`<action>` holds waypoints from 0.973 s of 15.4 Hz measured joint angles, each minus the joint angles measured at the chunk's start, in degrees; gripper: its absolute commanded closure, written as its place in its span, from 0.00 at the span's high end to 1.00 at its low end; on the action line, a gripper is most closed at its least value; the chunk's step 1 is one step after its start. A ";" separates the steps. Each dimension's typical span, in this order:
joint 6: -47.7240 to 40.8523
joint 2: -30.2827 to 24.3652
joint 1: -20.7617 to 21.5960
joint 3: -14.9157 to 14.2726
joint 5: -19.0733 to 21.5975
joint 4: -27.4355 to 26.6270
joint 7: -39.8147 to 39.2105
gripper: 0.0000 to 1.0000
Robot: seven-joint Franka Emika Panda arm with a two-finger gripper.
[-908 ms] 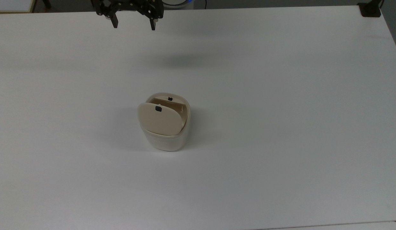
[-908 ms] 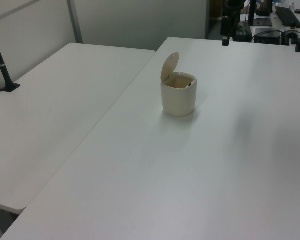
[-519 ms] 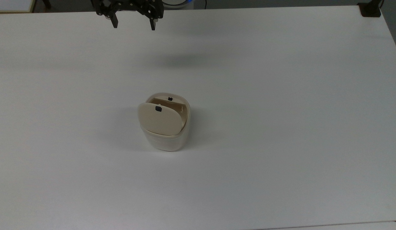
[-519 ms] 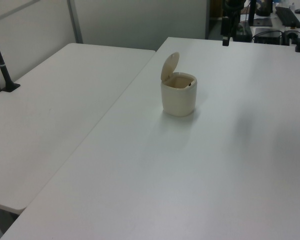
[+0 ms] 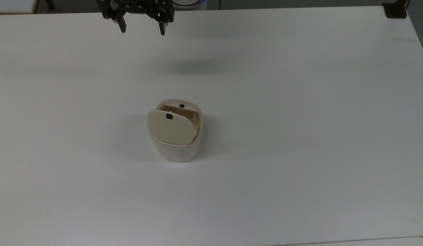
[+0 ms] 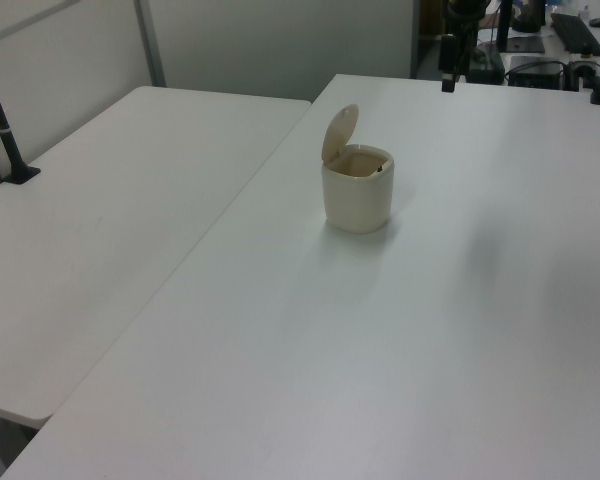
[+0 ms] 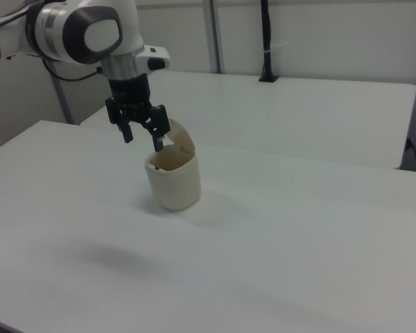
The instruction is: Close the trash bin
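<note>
Fig.: my gripper [image 5: 142, 30] hangs w/ fingers spread, gripping nothing. Trash bin [image 5: 177, 145] stands on white table [image 5: 300, 102], well apart, below gripper in the top view; hinged lid [image 5: 169, 128] raised.

**No legible writing in any view**

No text, label, brand, number or sign could be read. The trash bin [image 5: 176, 131], near the middle of the white table [image 5: 300, 136], carried a small black square mark [image 5: 169, 116] on its raised lid and a second one on its rim, both blank. No marking on the bin's front wall could be made out.
</note>
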 measured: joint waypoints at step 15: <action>40.68 13.87 0.94 0.12 5.39 6.25 10.07 0.00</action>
